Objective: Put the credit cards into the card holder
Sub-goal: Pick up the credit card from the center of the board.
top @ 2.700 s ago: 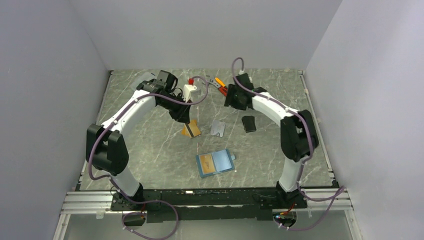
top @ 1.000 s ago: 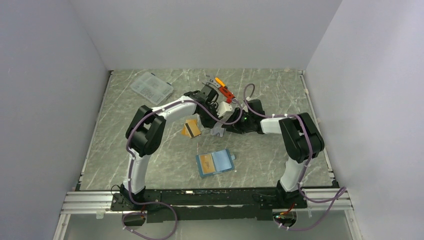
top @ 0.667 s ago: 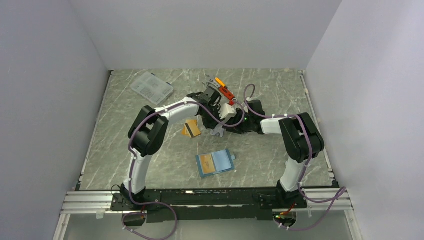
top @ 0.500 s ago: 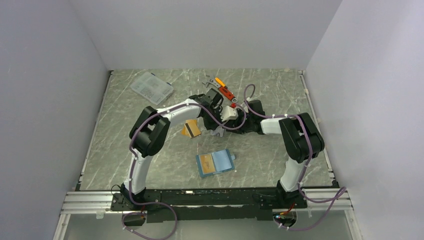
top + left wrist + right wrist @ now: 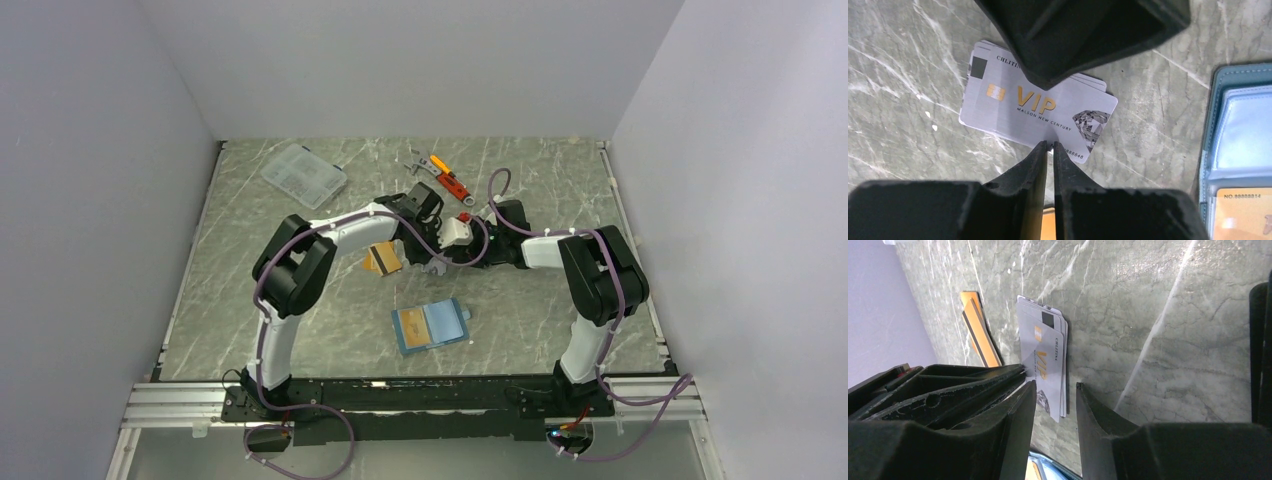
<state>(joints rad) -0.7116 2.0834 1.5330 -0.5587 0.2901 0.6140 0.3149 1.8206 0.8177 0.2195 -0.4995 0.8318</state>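
Note:
The silver-grey VIP card (image 5: 1033,107) lies flat on the marble table on top of other silver cards, whose edges show beneath it; it also shows in the right wrist view (image 5: 1045,365). My left gripper (image 5: 1049,145) is shut, its tips at the card's near long edge. My right gripper (image 5: 1053,390) is open, its jaws either side of the stack's edge, opposite the left one. Orange-gold cards (image 5: 382,258) lie to the left. The teal card holder (image 5: 432,326) lies open nearer the bases, an orange card (image 5: 1243,212) in its pocket.
A clear plastic box (image 5: 303,174) sits at the back left. An orange-red tool (image 5: 447,178) lies at the back centre. Both arms meet over the table's middle, cables looping above them.
Both arms swung in to the silver card, the left from the orange cards, the right from the back. Over the last second only the left gripper shifted slightly.

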